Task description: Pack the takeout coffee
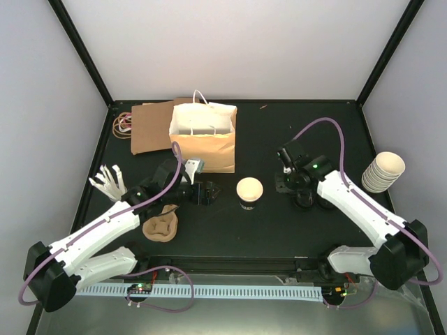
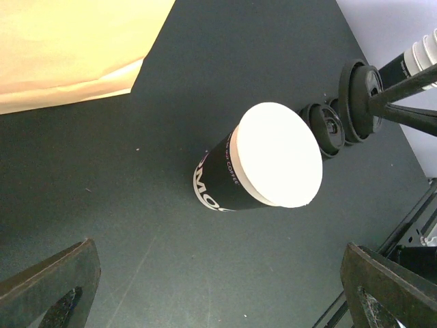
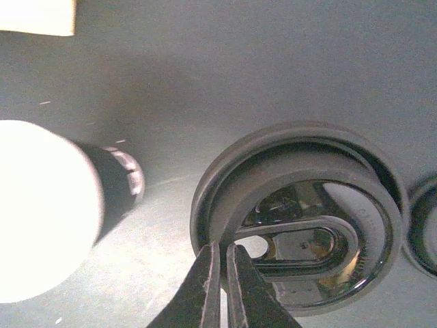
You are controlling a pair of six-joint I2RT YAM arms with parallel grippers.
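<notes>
**Lid pinched in R gripper; cup upright, to its left**

The cup (image 1: 249,192) stands mid-table in front of the bag (image 1: 202,136), long axis vertical, mouth up. There's no black lid on it. The top reads as a pale cream round, prob. the open mouth, tho glare in the wrist views makes that hard to tell.

The R gripper (image 3: 222,249) has its fingers pressed together on the near rim of a lid (image 3: 300,225), pinching it. In the left wrist view that lid looks raised off the table, w/ spare lids (image 2: 322,127) lying just beside. From the R gripper the cup lies toward the robot's left, near, w/ bare table between. So my read of the coming move: sideways to the cup, then lid flat over the mouth, centred on the vertical axis.

The L gripper (image 2: 218,246) is spread wide & holds nothing. The cup is straight ahead of it, centred between the fingers, apart from both. L looks about as close to the cup as R, so it's well placed to steady it.

Materials:
- Cup: dark paper wall w/ print, slight taper. Prob. light & tippy.
- Lid: glossy black plastic, round, raised rim, sip flap. It's thin & may flex under a rim pinch.
- Bag: tan paper, open top.
- Table: matt, dark.
</notes>
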